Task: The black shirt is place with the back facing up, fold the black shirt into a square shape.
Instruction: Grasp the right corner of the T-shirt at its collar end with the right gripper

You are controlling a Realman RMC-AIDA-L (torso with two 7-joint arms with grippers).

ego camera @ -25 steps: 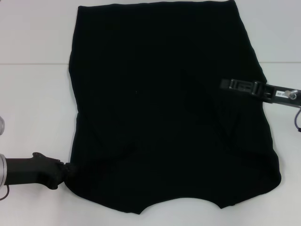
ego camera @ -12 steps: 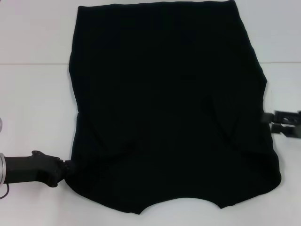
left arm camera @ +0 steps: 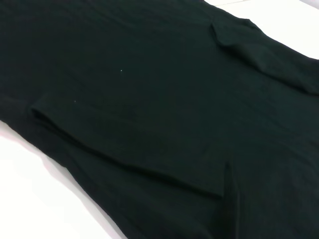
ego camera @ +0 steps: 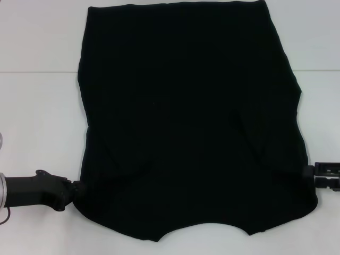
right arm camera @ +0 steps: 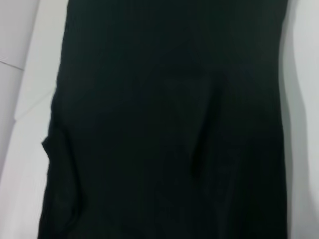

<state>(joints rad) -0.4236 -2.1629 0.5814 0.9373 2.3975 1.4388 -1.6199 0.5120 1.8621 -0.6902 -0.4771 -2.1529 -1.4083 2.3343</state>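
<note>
Readying the lengthwise fold, I have the black shirt point(ego camera: 191, 122) spread flat across the middle of the desk point(ego camera: 37, 117), sleeves already tucked in. My left gripper point(ego camera: 76, 187) touches its corner at eight o'clock; my right gripper point(ego camera: 313, 176) meets the edge at four o'clock — whether either has closed on cloth, I cannot tell. Next, I judge, both must pinch and carry these corners toward twelve o'clock.

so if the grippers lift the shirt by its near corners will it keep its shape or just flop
Likely flop: the shirt lies limp on the table, with soft creases and folded-in sleeves. It looks thin, so probably light, and the middle should sag between the left gripper and right gripper at its edges. Pushed, it would probably bunch rather than slide whole.
</note>
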